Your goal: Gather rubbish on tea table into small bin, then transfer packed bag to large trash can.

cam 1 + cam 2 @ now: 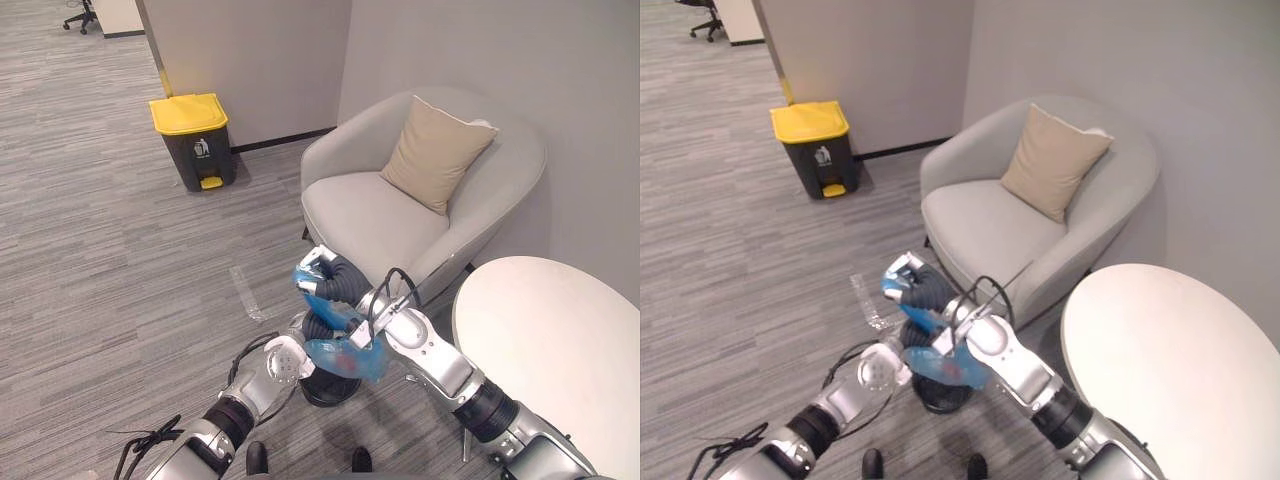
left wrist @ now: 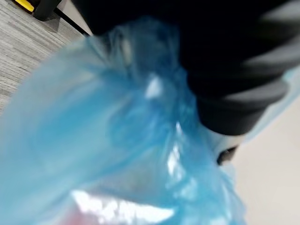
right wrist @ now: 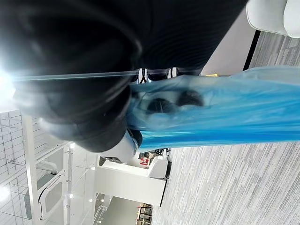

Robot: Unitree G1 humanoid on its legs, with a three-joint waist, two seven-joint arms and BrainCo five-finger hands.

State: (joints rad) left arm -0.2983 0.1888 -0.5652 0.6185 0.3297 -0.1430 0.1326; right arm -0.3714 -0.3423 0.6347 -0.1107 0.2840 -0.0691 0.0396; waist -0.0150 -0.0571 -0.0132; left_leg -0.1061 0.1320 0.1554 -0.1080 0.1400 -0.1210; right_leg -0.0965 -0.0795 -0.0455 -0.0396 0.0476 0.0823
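Right robot hand (image 1: 320,268) around blue bag (image 1: 346,360) top.

Crumpled blue bag (image 1: 352,360) over small bin (image 1: 322,393)

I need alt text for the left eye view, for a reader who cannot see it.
The robot's right hand grips the top of a blue bag that hangs over a small dark bin; the left hand is against the bag. Behind them stand a grey armchair with a beige cushion and a yellow-lidded trash can by the wall.
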